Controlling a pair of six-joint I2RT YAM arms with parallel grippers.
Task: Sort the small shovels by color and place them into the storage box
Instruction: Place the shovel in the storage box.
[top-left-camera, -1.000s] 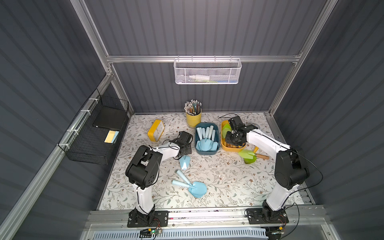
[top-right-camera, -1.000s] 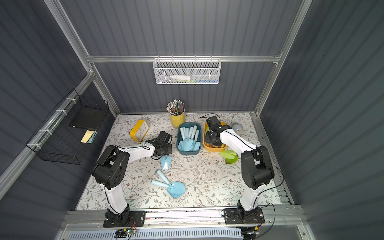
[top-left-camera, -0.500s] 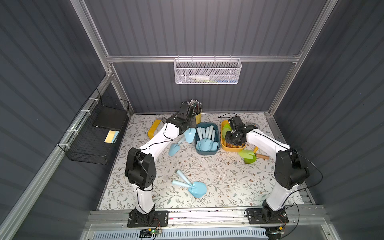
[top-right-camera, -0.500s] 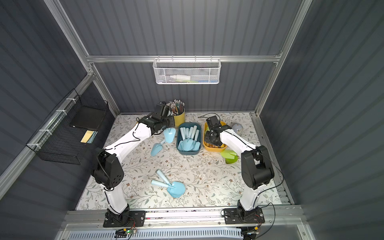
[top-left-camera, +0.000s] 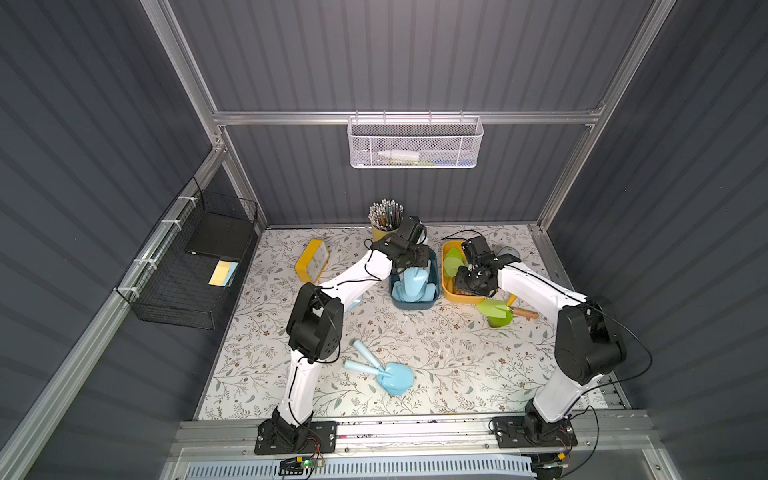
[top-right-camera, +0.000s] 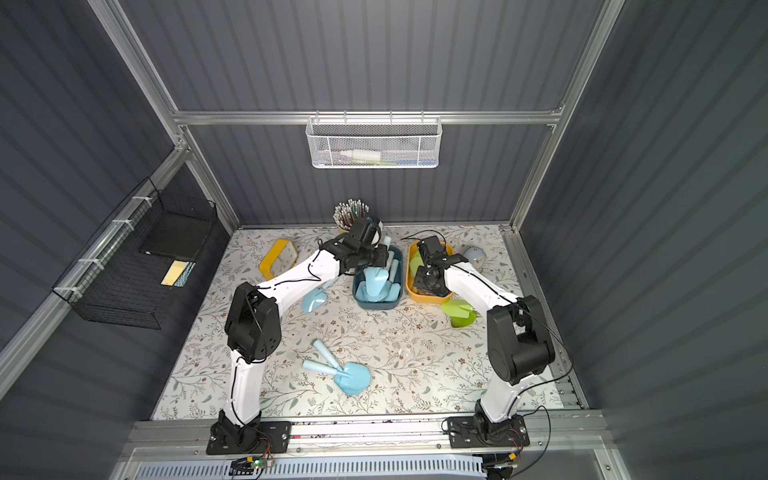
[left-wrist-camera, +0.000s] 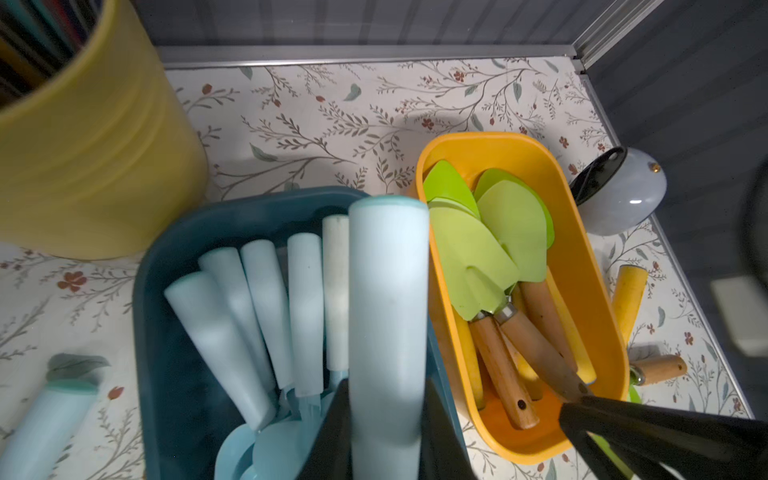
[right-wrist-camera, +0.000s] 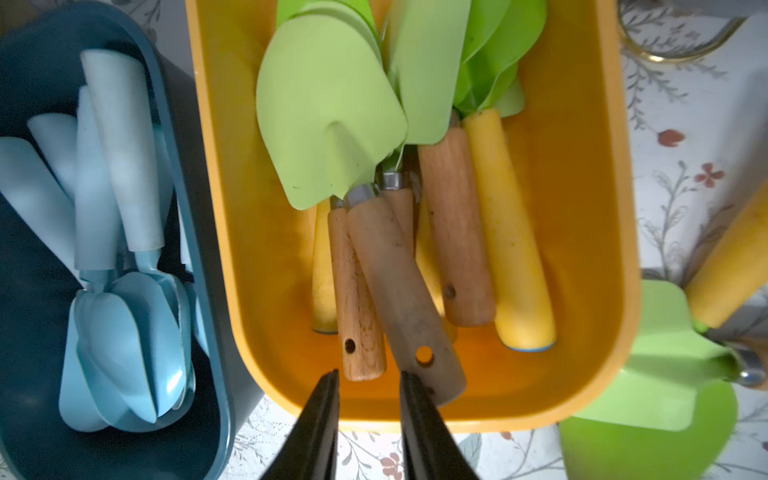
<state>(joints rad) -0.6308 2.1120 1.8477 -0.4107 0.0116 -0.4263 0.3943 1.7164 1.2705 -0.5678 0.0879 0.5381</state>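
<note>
Pale blue shovel gripped by its handle in left end effector, above dark blue box holding more blue ones. Right end effector slightly parted, empty, over end rim of yellow box of green-bladed shovels.

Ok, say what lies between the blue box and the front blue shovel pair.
Bare floral mat only, from blue box to shovel pair, in both top views.

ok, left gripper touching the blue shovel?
Touching. Left wrist view: the left gripper fingers press both sides of the blue shovel handle, no gap.
</note>
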